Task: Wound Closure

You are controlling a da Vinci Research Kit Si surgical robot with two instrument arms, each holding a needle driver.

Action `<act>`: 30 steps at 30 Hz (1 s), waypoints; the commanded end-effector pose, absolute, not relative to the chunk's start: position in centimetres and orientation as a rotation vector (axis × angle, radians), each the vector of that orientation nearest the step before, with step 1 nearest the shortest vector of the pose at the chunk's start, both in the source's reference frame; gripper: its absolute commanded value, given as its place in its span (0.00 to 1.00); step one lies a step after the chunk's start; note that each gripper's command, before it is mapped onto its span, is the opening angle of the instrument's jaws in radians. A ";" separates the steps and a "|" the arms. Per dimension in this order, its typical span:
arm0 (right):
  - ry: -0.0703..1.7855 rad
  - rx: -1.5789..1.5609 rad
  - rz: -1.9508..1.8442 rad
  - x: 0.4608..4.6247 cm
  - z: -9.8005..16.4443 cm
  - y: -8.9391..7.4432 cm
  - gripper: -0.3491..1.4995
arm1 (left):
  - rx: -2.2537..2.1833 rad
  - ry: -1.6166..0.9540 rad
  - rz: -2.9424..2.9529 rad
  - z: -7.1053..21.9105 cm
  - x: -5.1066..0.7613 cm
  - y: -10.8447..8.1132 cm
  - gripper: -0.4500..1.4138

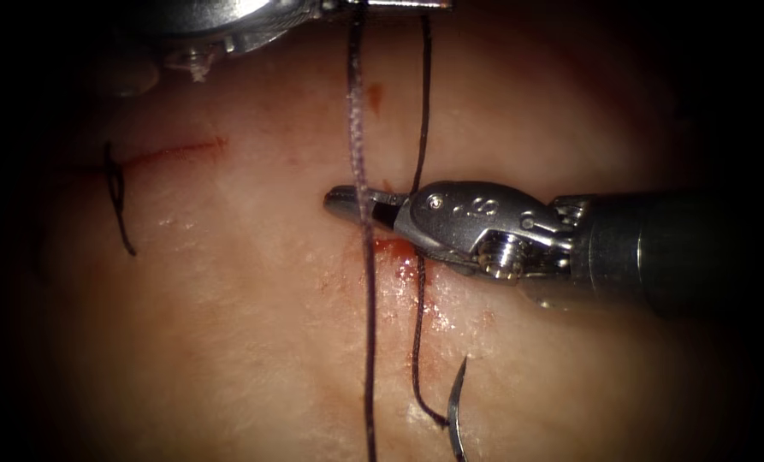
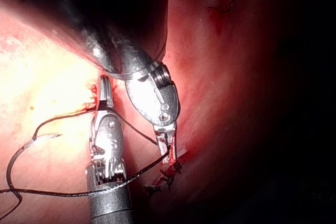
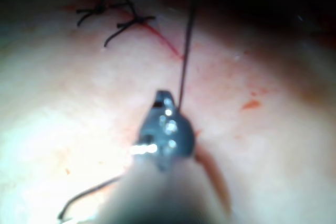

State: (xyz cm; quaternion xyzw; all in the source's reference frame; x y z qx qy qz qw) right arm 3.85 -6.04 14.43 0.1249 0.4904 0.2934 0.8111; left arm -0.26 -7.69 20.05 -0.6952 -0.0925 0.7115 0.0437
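Right tool (image 1: 347, 204) jaws clamp thread (image 1: 358, 128) | needle (image 1: 456, 411) free on tissue (image 1: 228, 325)

We see the right tool (image 1: 340, 202) — polished steel jaws, an engraved "S", a threaded screw at the wrist — on a dark shaft (image 1: 681, 252); the left tool (image 2: 167, 148) matches.

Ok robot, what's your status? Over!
Left gripper shut on thread, thread taut. Right gripper at the thread, hold unclear. Needle unheld, lying on tissue. Thread crosses right gripper.
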 end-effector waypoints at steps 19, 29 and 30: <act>1.061 0.155 0.725 2.82 14.1 -6.1 0.99 | -1.964 -0.224 2.305 20.1 1.52 -8.4 0.00; 1.051 0.131 0.754 2.36 14.1 -6.1 0.99 | -1.826 -0.224 2.365 20.4 1.96 -8.7 0.00; 1.052 0.132 0.753 2.35 14.1 -6.1 0.99 | -1.750 -0.218 2.419 20.5 2.10 -8.7 0.00</act>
